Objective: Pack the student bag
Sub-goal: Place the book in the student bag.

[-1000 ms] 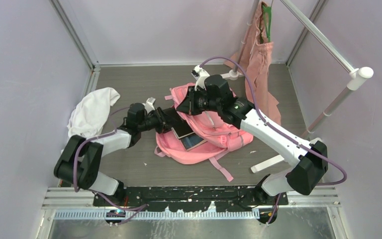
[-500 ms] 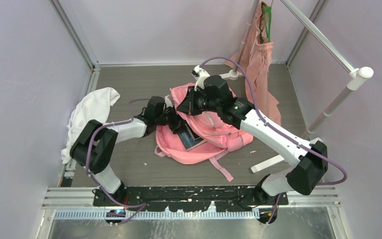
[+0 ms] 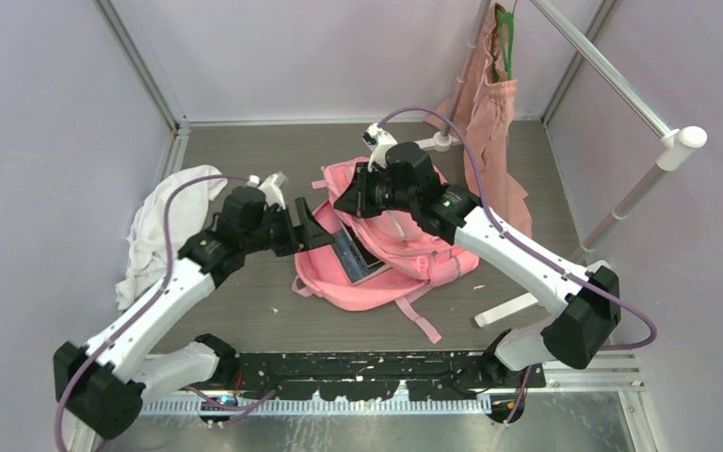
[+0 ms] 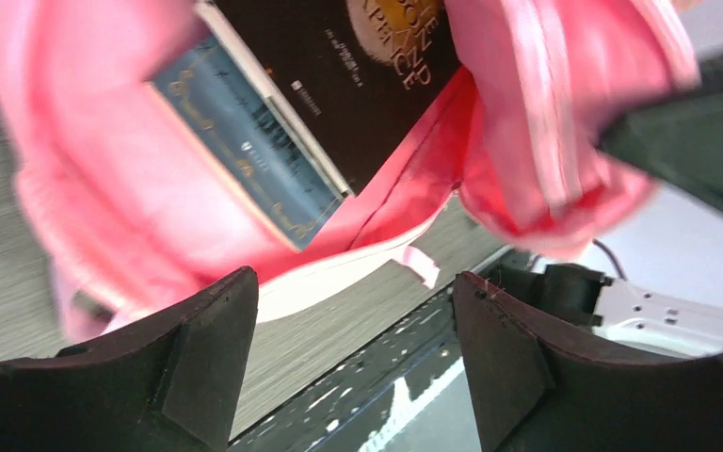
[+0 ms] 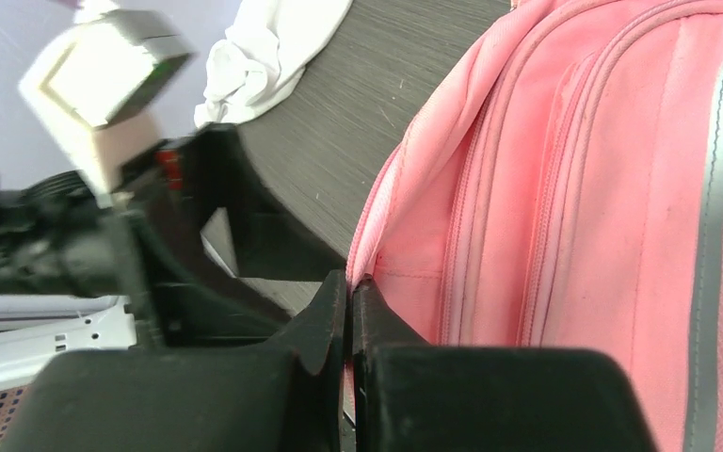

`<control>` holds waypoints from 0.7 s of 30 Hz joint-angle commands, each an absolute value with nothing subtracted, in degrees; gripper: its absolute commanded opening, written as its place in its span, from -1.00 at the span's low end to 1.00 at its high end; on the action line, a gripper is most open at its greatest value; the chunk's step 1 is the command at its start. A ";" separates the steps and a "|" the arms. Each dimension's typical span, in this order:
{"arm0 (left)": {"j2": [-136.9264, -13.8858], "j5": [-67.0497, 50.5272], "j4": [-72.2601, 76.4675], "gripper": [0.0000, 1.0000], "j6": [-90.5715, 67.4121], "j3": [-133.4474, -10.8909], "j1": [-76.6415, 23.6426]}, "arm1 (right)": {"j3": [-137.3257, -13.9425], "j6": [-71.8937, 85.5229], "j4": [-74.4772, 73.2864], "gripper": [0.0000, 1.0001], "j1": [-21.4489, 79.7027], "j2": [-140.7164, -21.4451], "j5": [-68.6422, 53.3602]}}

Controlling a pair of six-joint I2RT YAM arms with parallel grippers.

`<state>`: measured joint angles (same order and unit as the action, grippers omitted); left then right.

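Overhead first: the student bag [image 3: 414, 259] lay flat in the middle of the worktop [image 3: 245, 301], its mouth turned toward my left side. Two books [image 3: 358, 256] stuck out of that mouth, tilted, one on the other. My left fingers [image 3: 318, 224] hung just left of the bag's mouth, beside the books. My right fingers [image 3: 346, 200] sat at the bag's far upper edge, on the fabric there. A white cloth [image 3: 174, 212] lay well to the left of the bag, and a dusty-pink tote [image 3: 494, 113] hung behind it on the right.

From my left wrist, both fingers stood wide apart with nothing between them. Past them I saw the bag's pink opening with a dark-covered book [image 4: 367, 75] lying on a blue-covered one [image 4: 245, 151], both partly inside. A pale pink strap end [image 4: 419, 266] trailed from the bag onto the worktop below.

From my right wrist, my fingers were pressed together, pinching the edge of the bag's opening. The bag's zipped front panel filled the right of that view. My left fingers showed dark just left of the bag, the white cloth farther off behind them.
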<state>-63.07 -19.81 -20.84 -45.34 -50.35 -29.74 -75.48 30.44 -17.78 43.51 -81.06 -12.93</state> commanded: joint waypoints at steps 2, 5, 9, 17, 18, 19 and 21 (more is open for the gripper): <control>-49.14 -7.52 -34.35 0.61 -38.59 -47.56 -28.13 | -76.30 33.40 -9.07 -0.98 44.37 -78.92 -15.24; -42.60 -3.66 -35.98 0.72 -38.84 -45.49 -27.30 | -73.26 33.92 -8.43 -0.98 45.50 -79.21 -13.98; -36.47 -0.53 -38.59 0.69 -40.09 -45.83 -26.89 | -68.54 33.84 -10.40 -0.35 45.89 -81.55 -12.62; -36.10 3.19 -39.95 0.74 -35.36 -48.77 -26.89 | -65.03 29.11 -23.65 1.00 45.50 -75.05 0.24; -38.68 3.01 -40.49 0.75 -34.31 -49.79 -26.89 | -64.59 29.06 -24.52 1.00 45.29 -73.47 4.52; -41.22 2.85 -40.96 0.75 -33.71 -50.75 -26.89 | -63.87 29.38 -25.13 1.00 45.04 -71.99 7.92; -46.08 2.21 -41.11 0.74 -32.91 -52.61 -26.89 | -62.20 31.26 -26.43 1.00 43.99 -69.28 14.14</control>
